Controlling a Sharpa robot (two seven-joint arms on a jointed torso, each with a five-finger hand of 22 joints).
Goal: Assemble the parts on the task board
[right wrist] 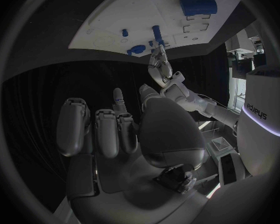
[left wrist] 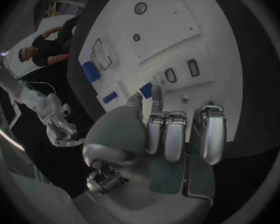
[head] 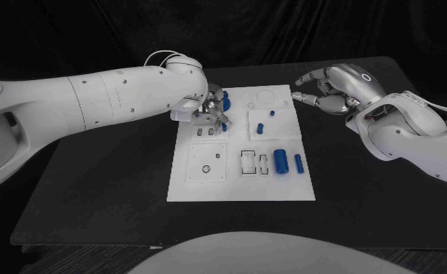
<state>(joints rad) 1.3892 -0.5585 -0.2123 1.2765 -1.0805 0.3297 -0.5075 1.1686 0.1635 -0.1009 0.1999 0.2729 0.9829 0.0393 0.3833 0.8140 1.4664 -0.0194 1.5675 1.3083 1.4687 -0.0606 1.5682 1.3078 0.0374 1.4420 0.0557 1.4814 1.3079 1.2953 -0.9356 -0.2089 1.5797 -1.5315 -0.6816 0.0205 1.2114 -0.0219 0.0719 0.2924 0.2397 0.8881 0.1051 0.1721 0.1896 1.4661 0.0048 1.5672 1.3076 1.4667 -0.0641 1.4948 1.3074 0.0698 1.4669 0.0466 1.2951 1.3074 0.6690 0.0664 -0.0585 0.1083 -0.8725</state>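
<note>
Left hand works a small blue part at the far end of the board

The flat white task board (head: 240, 183) lies mid-desk; the left hand (head: 210, 114) pinches a small blue cylindrical part (head: 225, 126) above its far-left slots. Two blue cylinders (head: 289, 161) lie loose nearer, slots unfilled – much remains, I judge. Right hand (head: 337, 90) hovers beside the board, fingers curled, holding nothing. "adipys"-like lettering, right wrist view

The table (head: 112, 177) has a matt black top. On it, the white board (head: 238, 187) looks like smooth, matt plastic. The small blue parts (head: 280, 159) near its right edge look like smooth plastic with a slight sheen. Both arms wear glossy white plastic shells. The left hand (left wrist: 171, 134) and right hand (head: 337, 90) look like brushed silver metal with darker grey palms.
</note>
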